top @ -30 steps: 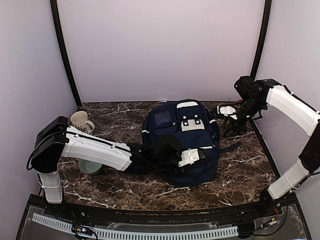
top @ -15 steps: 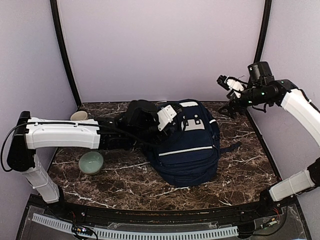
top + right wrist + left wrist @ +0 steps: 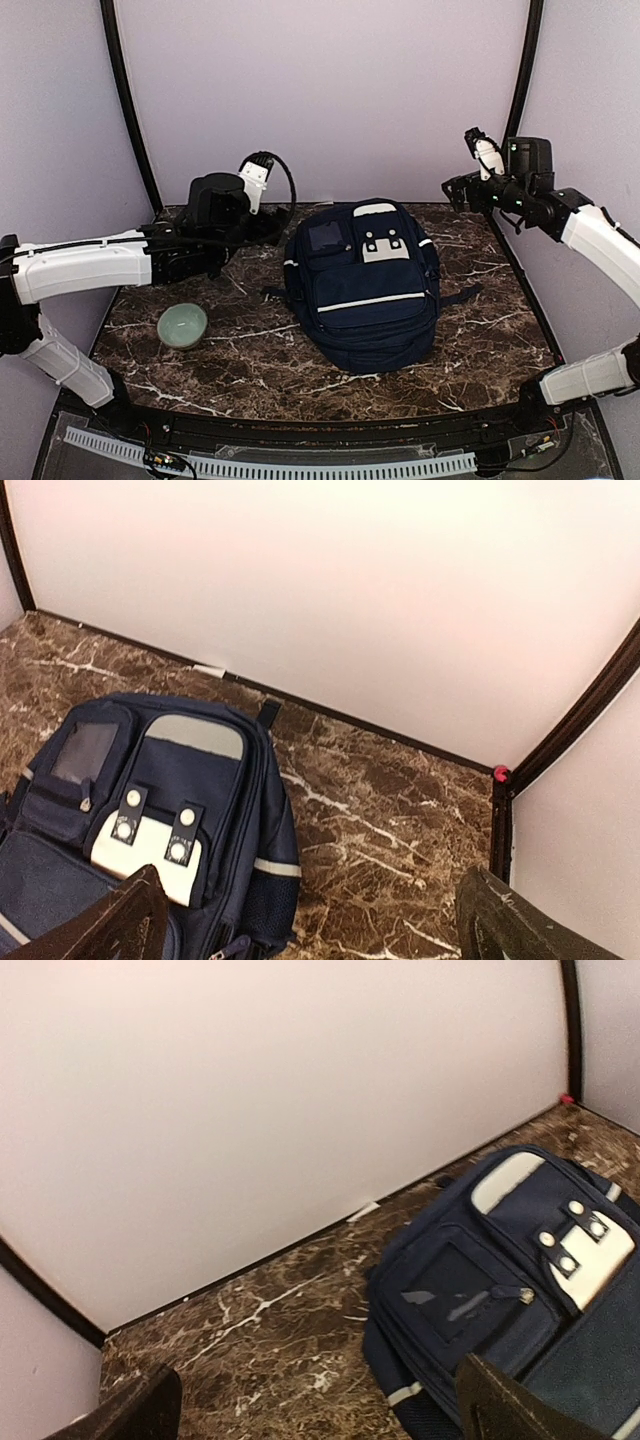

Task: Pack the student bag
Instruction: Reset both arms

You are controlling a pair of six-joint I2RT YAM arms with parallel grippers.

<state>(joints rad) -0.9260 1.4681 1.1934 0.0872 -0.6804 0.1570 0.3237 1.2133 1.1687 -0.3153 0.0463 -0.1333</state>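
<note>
L gripper (image 3: 320, 1395) jaws apart, empty; R gripper (image 3: 315, 900) same. Student bag (image 3: 365, 285) lies flat on table below both, right of L, left of R. Risk: zips look shut, so a one-arm tug prob drags bag or snags a strap.

1. The student bag (image 3: 365, 285) fills the middle of the table (image 3: 500, 345) and blocks low passage across.
2. A green bowl (image 3: 182, 325) stands left of it, well apart; bare marble lies between.
3. Right of the bag, its strap (image 3: 462, 295) lies on open marble.
</note>
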